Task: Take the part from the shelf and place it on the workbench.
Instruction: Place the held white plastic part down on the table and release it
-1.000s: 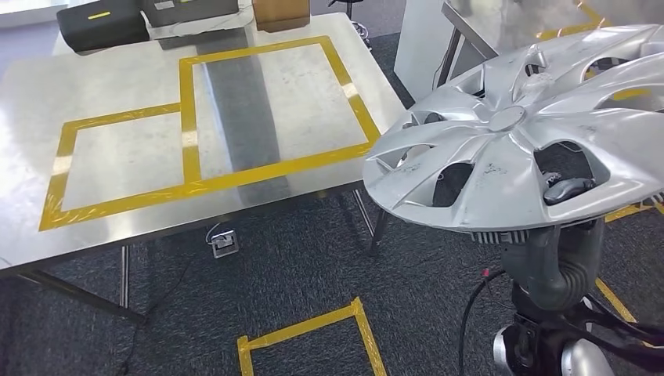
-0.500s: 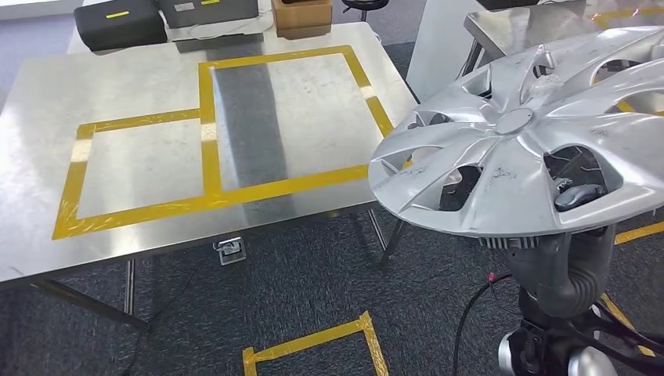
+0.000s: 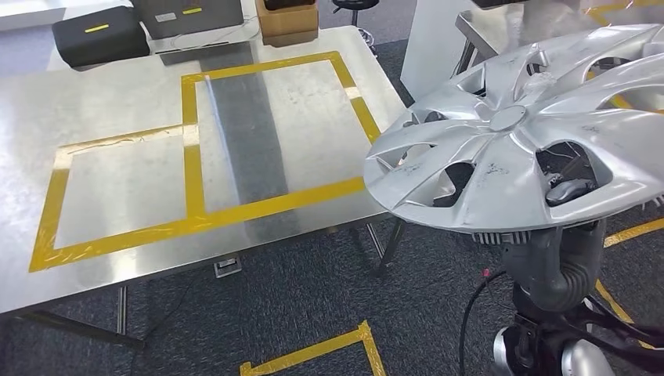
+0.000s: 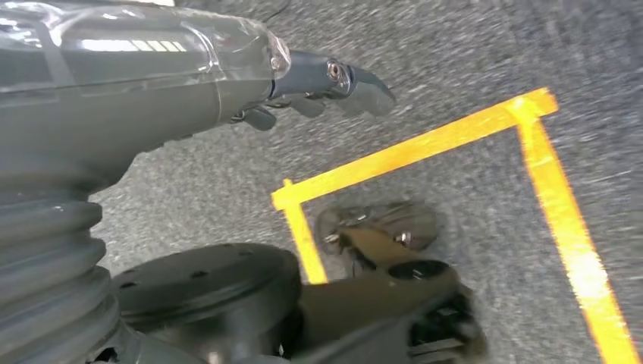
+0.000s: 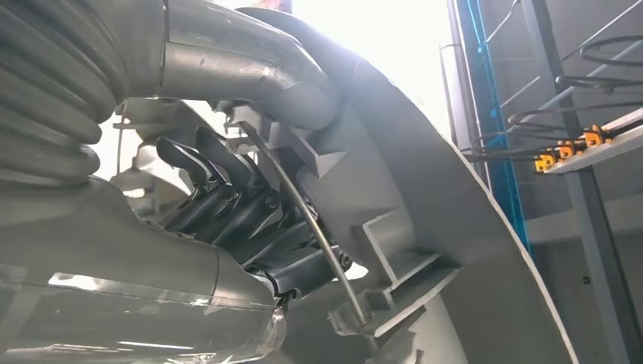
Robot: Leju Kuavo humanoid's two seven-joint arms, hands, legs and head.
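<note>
A large silver hubcap (image 3: 517,133) hangs level over the floor, to the right of the steel workbench (image 3: 117,78) and apart from its edge. My right hand (image 3: 570,190) grips it from beneath, with dark fingers showing through one opening. In the right wrist view the fingers (image 5: 227,205) curl around the wire ring and ribs on the hubcap's underside (image 5: 440,227). Yellow tape marks two rectangles (image 3: 196,149) on the workbench top. In the left wrist view my left hand (image 4: 318,83) hangs over the carpet, fingers loosely extended and holding nothing.
Two black cases (image 3: 98,35) and a cardboard box (image 3: 288,19) stand along the workbench's far edge. Another steel table (image 3: 501,23) is behind the hubcap. Yellow tape (image 3: 313,352) marks the carpet. A metal rack with a blue post (image 5: 485,114) is near my right hand.
The whole picture has shifted, so the camera moved; the workbench now lies a little further left in view. The hubcap stays in my right hand in the same pose.
</note>
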